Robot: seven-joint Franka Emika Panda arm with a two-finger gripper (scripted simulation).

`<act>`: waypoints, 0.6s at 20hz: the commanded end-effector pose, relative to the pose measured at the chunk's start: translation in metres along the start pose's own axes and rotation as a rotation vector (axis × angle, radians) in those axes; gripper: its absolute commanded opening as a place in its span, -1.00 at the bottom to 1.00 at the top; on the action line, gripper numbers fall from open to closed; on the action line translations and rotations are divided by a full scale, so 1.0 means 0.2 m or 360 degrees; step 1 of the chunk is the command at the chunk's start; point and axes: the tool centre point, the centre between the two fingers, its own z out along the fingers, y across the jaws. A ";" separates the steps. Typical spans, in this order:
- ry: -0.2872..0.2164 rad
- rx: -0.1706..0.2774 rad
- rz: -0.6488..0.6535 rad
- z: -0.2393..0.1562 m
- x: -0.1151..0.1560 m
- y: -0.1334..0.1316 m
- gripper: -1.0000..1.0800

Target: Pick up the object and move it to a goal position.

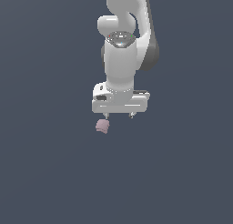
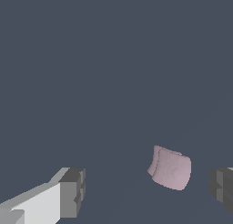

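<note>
The object point(image 1: 102, 126) is a small pale pink lump with rounded edges, lying on the dark grey floor just below the white gripper point(image 1: 119, 114) and toward the exterior view's left of its middle. The gripper is open, its two short fingertips spread wide. In the wrist view the object point(image 2: 171, 169) lies between the two fingers point(image 2: 73, 192), much nearer one of them and touching neither. Nothing is held.
The white arm point(image 1: 120, 41) rises straight above the gripper. A uniform dark grey surface point(image 1: 45, 173) surrounds the scene in both views, with no other objects visible.
</note>
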 end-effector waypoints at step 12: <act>0.0066 -0.0030 0.0093 -0.12 0.05 0.13 0.92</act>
